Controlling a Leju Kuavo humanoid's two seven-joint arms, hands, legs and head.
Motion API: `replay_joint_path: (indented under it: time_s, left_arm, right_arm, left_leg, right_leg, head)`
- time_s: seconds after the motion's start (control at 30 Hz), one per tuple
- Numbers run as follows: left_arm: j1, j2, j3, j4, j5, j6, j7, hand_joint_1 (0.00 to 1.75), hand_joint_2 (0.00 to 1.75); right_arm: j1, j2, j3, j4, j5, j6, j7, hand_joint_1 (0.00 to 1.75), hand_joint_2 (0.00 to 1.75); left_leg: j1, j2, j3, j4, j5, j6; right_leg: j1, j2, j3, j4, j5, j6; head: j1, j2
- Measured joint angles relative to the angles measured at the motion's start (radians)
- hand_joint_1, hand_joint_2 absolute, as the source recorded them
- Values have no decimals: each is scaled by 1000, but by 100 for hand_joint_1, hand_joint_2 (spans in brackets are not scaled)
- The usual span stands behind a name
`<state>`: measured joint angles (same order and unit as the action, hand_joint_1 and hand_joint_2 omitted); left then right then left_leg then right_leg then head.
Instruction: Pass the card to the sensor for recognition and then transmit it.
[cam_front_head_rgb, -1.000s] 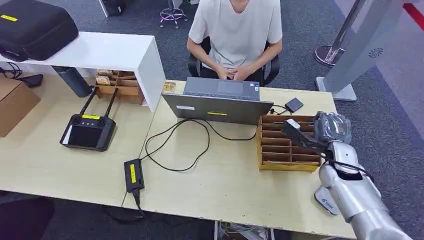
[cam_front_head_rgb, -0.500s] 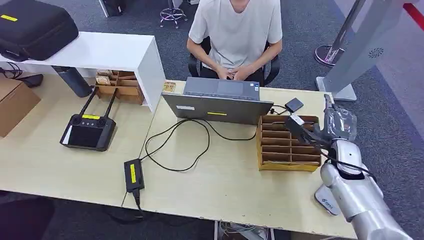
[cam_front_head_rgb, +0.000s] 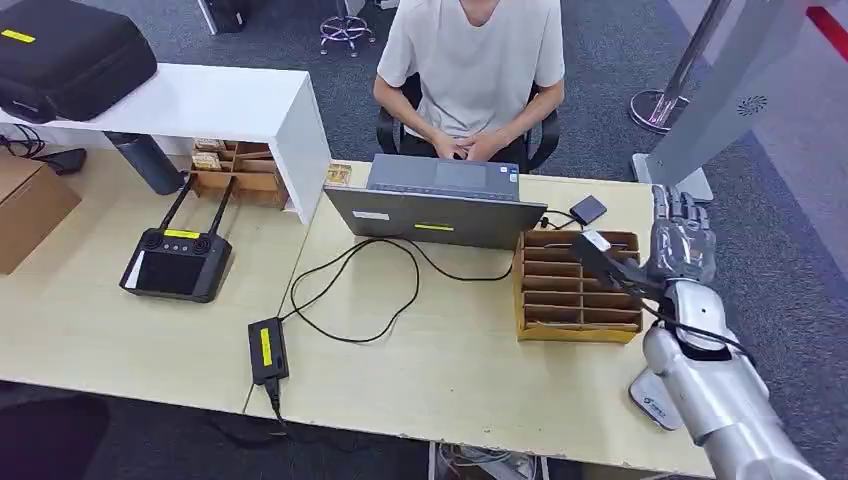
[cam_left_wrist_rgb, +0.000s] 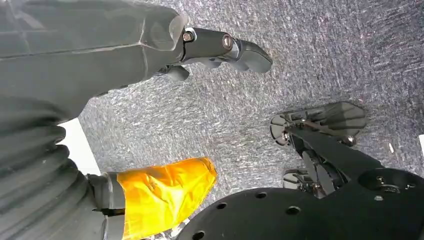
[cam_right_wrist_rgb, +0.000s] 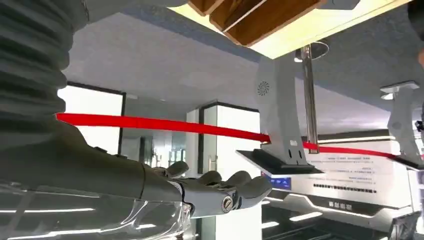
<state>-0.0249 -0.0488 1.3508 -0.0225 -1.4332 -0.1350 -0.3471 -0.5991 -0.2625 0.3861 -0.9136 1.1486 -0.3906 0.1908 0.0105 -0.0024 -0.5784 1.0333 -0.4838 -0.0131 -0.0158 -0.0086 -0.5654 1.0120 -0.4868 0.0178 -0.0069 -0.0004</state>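
Raised beside the right edge of the worktop (cam_front_head_rgb: 460, 360), the right hand (cam_front_head_rgb: 683, 240) stands with its fingers straight and spread, pointing away from the robot, and holds nothing; the right wrist view shows the same hand (cam_right_wrist_rgb: 220, 187) flat and open against a bright hall with a red stripe. It hovers just past the right end of the wooden slotted rack (cam_front_head_rgb: 570, 290), which sits near the worktop's right edge, and no card can be made out in the rack's slots or in the hand. A small black box (cam_front_head_rgb: 588, 209) lies near the far right corner, with a thin cable leading from it. At the near right corner lies a white flat device (cam_front_head_rgb: 652, 402), partly covered by the silver forearm. A laptop (cam_front_head_rgb: 440, 200) stands open at the far edge in front of a seated person (cam_front_head_rgb: 470, 70) whose hands are clasped in their lap. A black power brick (cam_front_head_rgb: 266, 350) lies near the near edge, its cable looping across the worktop. The left hand (cam_left_wrist_rgb: 220, 50) hangs over grey carpet, fingers loosely extended and empty.
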Motion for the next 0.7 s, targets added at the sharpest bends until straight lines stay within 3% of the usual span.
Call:
replay_joint_path:
  time_s: [0.7]
  left_arm:
    - [-1,0,0,0,-12,3,4,0,175]
  right_arm:
    - [25,34,11,-1,16,0,-15,0,175]
  left_leg:
    - [0,0,0,0,0,0]
  right_leg:
    - [0,0,0,0,0,0]
  head:
    - [0,0]
